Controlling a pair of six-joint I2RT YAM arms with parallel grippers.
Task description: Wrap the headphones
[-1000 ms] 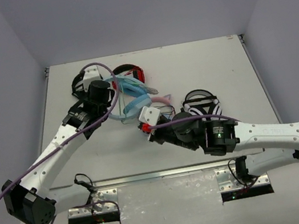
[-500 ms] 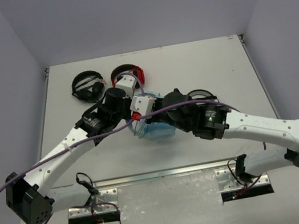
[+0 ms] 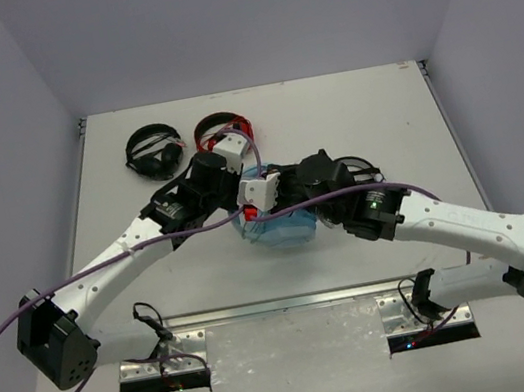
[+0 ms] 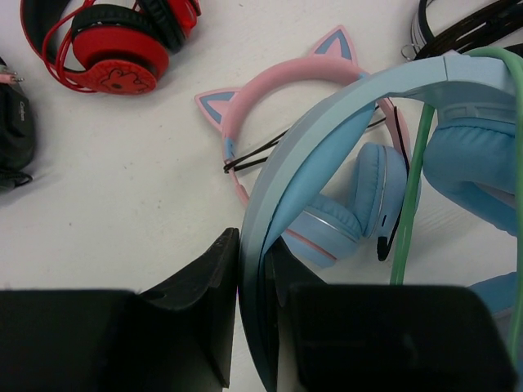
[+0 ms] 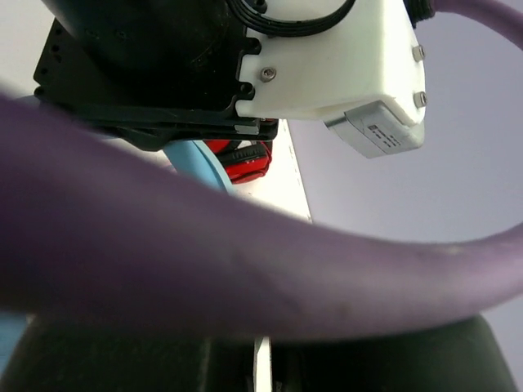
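Since a second ago the left arm has swung from the back left toward mid-table, bringing the headphones with it. The black headphones it covered are now exposed. The right arm has closed in beside it.

The left gripper pinches the light-blue headband edge-on between its fingers. A blue ear cushion sits right of the grip, and the green cable crosses the band there. Pink cat-ear headphones lie on the table behind the band.

The right gripper is at the back of the headphones. A purple cable blocks its own view, but the gripper is closed.

The label on the wrist camera is too small to read.
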